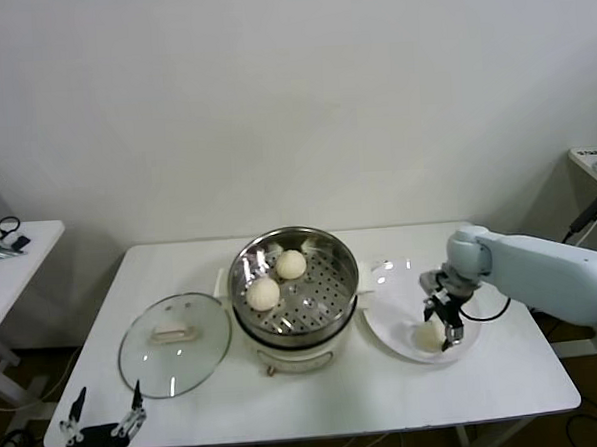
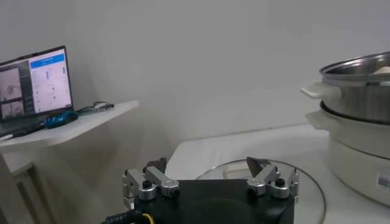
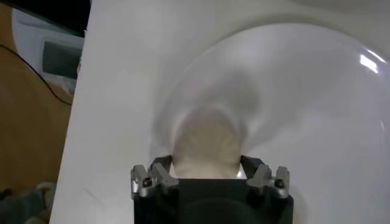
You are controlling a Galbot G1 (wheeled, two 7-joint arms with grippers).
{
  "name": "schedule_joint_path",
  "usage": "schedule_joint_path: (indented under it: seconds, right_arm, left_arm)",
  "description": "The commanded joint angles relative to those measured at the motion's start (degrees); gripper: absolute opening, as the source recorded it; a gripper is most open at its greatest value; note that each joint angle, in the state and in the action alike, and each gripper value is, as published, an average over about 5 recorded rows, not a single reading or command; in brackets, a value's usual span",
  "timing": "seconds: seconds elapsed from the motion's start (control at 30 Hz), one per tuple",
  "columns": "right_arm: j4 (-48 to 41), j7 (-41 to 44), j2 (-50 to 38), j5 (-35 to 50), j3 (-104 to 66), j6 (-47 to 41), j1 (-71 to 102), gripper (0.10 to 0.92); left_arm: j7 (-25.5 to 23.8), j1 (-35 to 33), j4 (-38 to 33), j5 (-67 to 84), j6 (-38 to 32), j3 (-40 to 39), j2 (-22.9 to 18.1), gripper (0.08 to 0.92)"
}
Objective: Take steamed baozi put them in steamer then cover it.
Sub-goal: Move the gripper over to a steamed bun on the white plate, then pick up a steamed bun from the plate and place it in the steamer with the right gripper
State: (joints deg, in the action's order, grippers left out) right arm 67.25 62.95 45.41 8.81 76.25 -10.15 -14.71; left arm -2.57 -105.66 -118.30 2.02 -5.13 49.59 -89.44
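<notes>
The steamer (image 1: 346,273) stands mid-table with two baozi (image 1: 263,293) (image 1: 291,264) on its perforated tray; its side shows in the left wrist view (image 2: 359,91). A third baozi (image 1: 429,335) lies on the white plate (image 1: 391,309) to the steamer's right. My right gripper (image 1: 441,334) is down over it, a finger on each side of the baozi (image 3: 207,143) on the plate (image 3: 317,109). The glass cover (image 1: 175,342) lies flat left of the steamer. My left gripper (image 1: 100,419) is open and empty at the front left edge, just before the cover (image 2: 308,182). No fourth baozi shows.
A white side table (image 1: 10,254) with small tools stands at the left; a laptop (image 2: 33,85) sits on it. Another table's corner (image 1: 595,158) and a cable are at the far right. The work table's front edge (image 1: 320,433) is near the left gripper.
</notes>
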Motion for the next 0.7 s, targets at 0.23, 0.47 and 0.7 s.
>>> schedule_joint_path:
  seconds: [0.23, 0.47, 0.7]
  right_arm:
    - [-0.78, 0.22, 0.77, -0.50, 0.33, 0.89, -0.33, 0.696]
    - [-0.74, 0.41, 1.05, -0.94, 0.15, 2.74, -1.26, 0.680]
    - [0.61, 3.59, 2.53, -3.23, 1.00, 14.21, -9.79, 0.679]
  left_arm:
    - [0.05, -0.14, 0.10, 0.24, -0.12, 0.05, 0.06, 0.823]
    - [0.05, -0.10, 0.13, 0.33, -0.10, 0.12, 0.11, 0.823]
    - [0.03, -0.15, 0.17, 0.29, -0.11, 0.07, 0.08, 0.823]
